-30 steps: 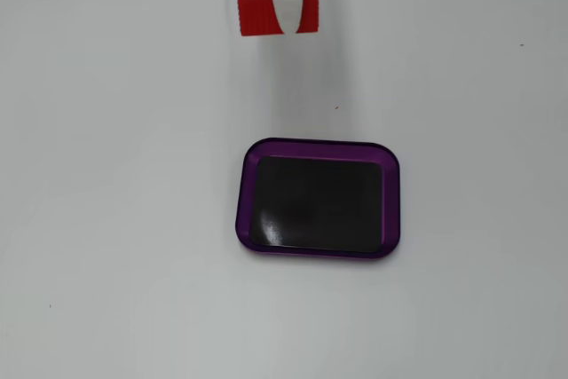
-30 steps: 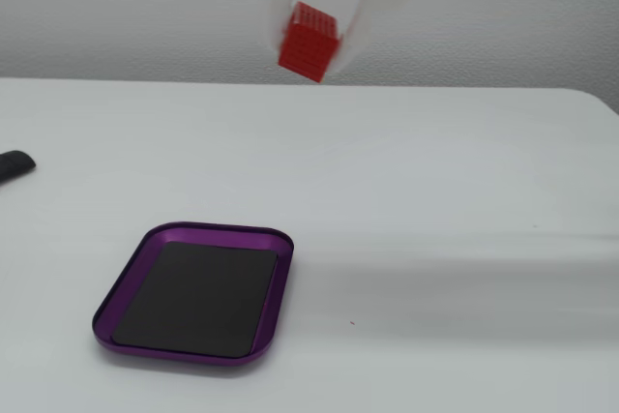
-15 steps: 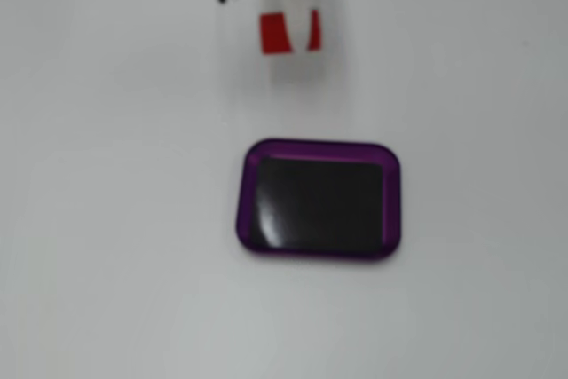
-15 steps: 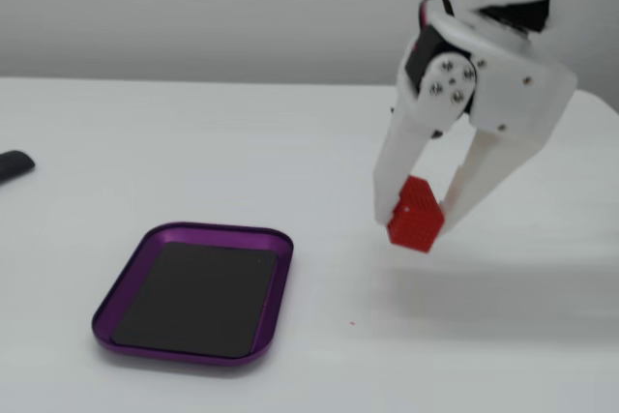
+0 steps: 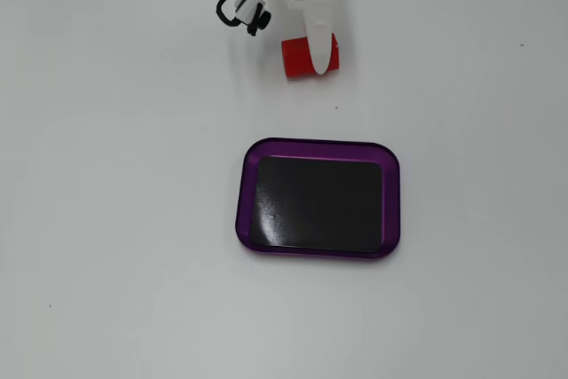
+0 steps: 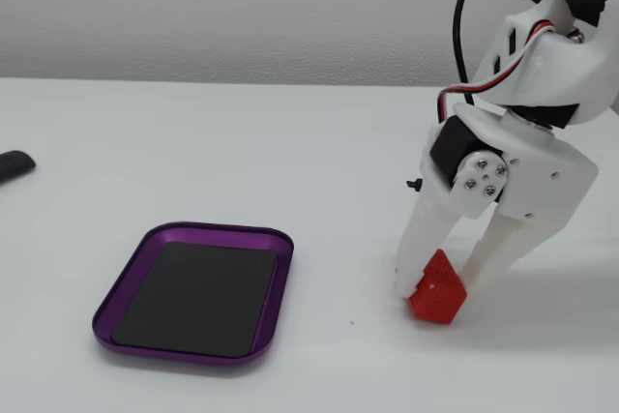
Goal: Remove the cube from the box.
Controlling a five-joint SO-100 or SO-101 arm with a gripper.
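- The table (image 5: 106, 219) is bare white; any clear spot on it serves for the drop.
- The box (image 6: 126, 289) lies empty, well apart from the arm, so the lift-out looks done.
- The gripper (image 6: 440, 282) straddles the cube, its fingers set against both sides: clenched on it, I judge.
- The cube (image 6: 437, 289) sits tilted at the table; level it, then part the fingers slowly and rise straight up.
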